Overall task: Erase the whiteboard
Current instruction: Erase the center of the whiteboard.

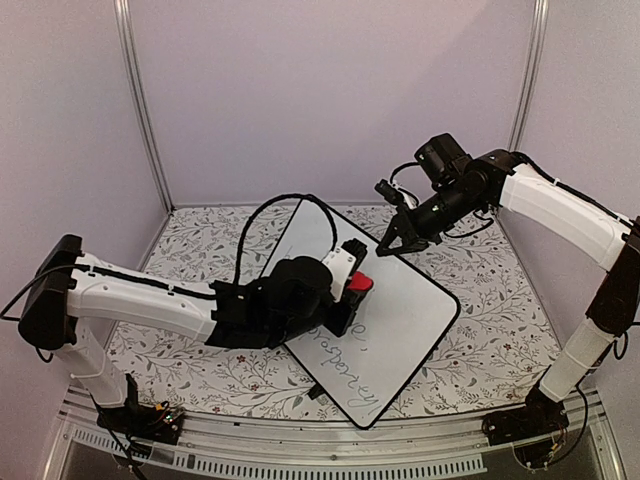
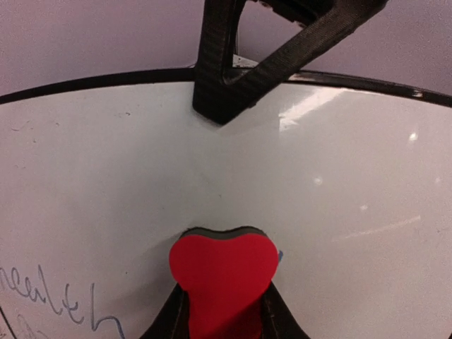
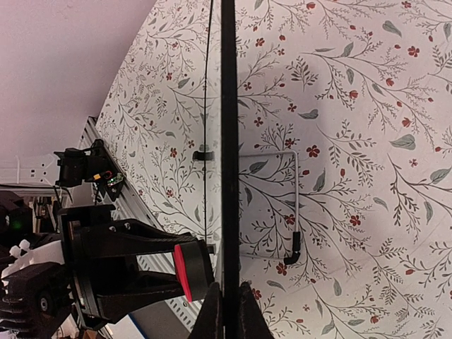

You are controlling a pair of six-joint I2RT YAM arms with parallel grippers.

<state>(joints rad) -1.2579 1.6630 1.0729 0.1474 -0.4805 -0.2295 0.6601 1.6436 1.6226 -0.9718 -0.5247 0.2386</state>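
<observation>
Whiteboard on floral tablecloth, lilac walls.

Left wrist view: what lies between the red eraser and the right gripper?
Only bare whiteboard, without writing, separates the eraser and the right gripper; the left wrist view shows it.

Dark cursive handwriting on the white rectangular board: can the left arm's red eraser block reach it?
Probably yes: the red eraser block in the left gripper rests on the white board beside the handwriting, nothing between them.
</observation>
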